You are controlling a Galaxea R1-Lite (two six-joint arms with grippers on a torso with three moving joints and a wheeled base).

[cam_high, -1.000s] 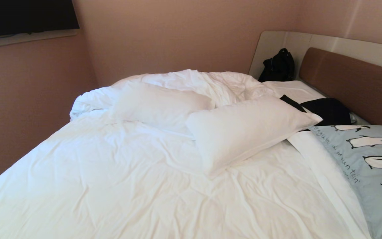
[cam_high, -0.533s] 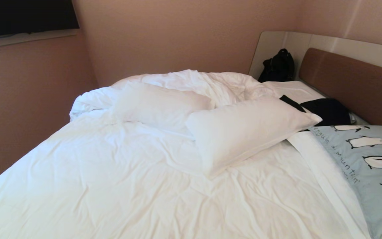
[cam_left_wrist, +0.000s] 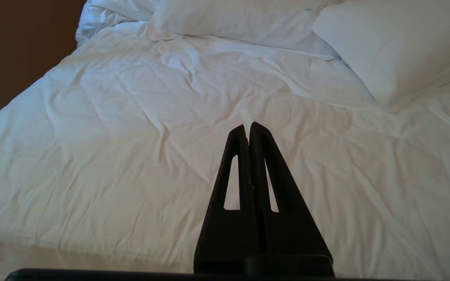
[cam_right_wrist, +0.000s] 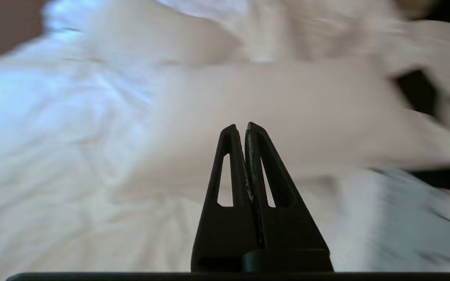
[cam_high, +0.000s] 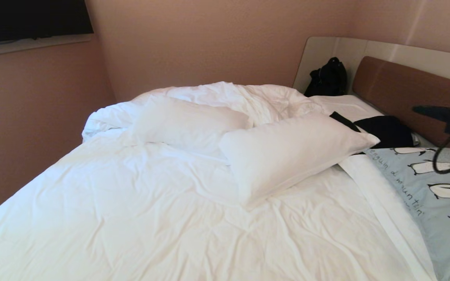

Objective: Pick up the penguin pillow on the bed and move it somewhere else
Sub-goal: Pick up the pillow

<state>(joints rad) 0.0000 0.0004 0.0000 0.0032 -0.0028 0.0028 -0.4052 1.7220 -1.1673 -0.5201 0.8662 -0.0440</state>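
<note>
The penguin pillow [cam_high: 436, 195], pale blue with black-and-white penguins, lies flat at the right side of the bed [cam_high: 139, 210], below the headboard. My right gripper [cam_high: 416, 109] reaches in from the right edge of the head view, hanging above the pillow's far end without touching it. In the right wrist view the right gripper [cam_right_wrist: 240, 127] is shut and empty, with the penguin pillow [cam_right_wrist: 416, 226] off to one side of it. My left gripper [cam_left_wrist: 247, 127] is shut and empty over the wrinkled white sheet [cam_left_wrist: 131, 136].
Two plain white pillows [cam_high: 188, 123] [cam_high: 287, 152] lie mid-bed against a bunched duvet [cam_high: 248, 97]. A black garment [cam_high: 385, 128] lies beyond the penguin pillow and a black bag [cam_high: 328, 78] sits in the corner. The brown headboard [cam_high: 404, 93] bounds the right side.
My right arm has come into the head view from the right edge, above the penguin pillow. The pillows and bedding have not moved.
</note>
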